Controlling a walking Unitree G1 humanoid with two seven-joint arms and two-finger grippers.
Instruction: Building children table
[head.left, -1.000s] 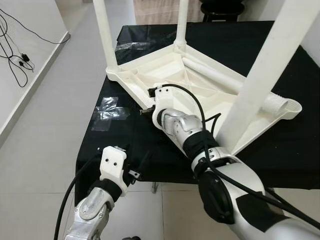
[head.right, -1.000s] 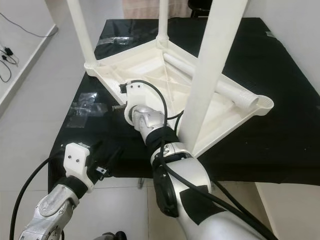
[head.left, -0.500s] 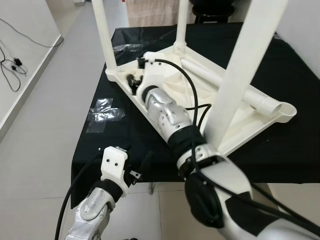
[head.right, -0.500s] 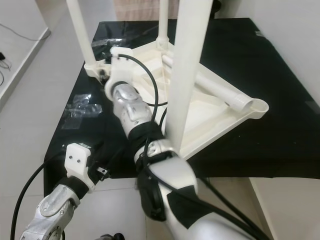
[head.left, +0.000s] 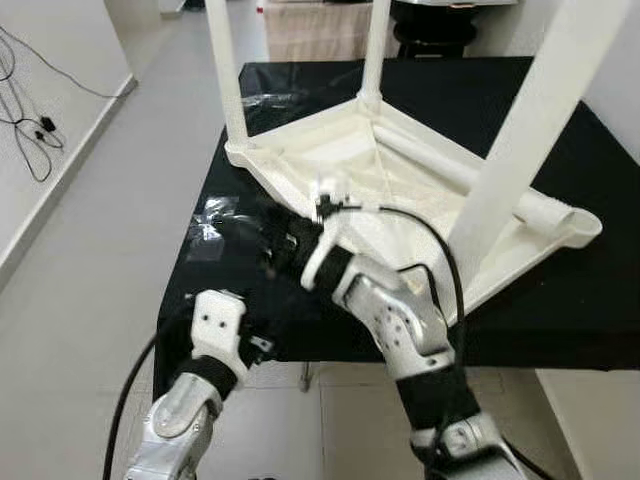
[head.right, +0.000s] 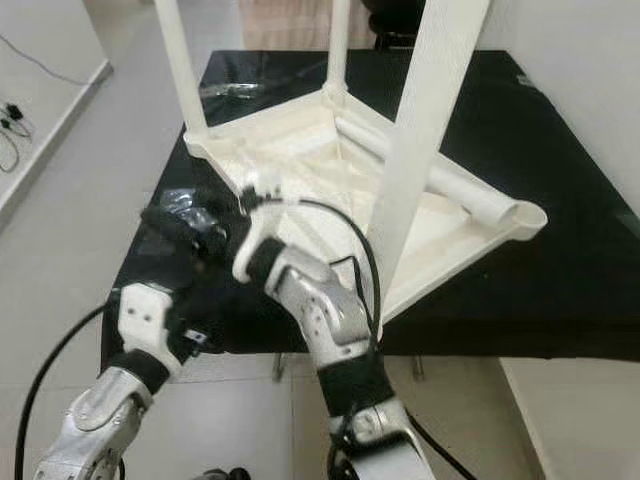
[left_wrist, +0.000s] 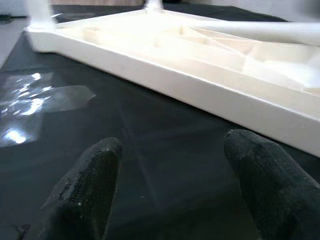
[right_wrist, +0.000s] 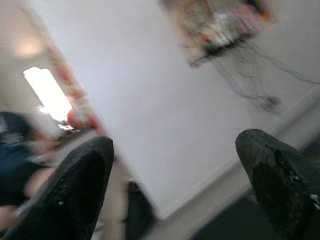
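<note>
A white children's table (head.left: 345, 160) lies upside down on a black-covered table (head.left: 600, 300). Three white legs stand up from it: back left (head.left: 225, 70), back (head.left: 375, 45) and near right (head.left: 535, 130). A loose white leg (head.left: 450, 170) lies across its underside. My right gripper (head.left: 262, 242) is blurred, well above the black cloth just left of the tabletop's front-left edge. In the right wrist view its fingers (right_wrist: 75, 185) stand wide apart, open and empty. My left gripper (left_wrist: 170, 165) is open at the table's front-left edge, facing the tabletop rim (left_wrist: 200, 95).
Clear plastic film (head.left: 212, 215) lies crumpled on the cloth by the right gripper, and more (head.left: 270, 95) sits behind the back-left leg. Grey floor runs along the left, with black cables (head.left: 35, 140) by the wall. A dark stool (head.left: 435, 25) stands behind the table.
My right arm has swung back from the tabletop's back-left corner toward the front left, and its gripper now hangs over the black cloth. The left gripper has hardly moved. The camera shifted slightly.
</note>
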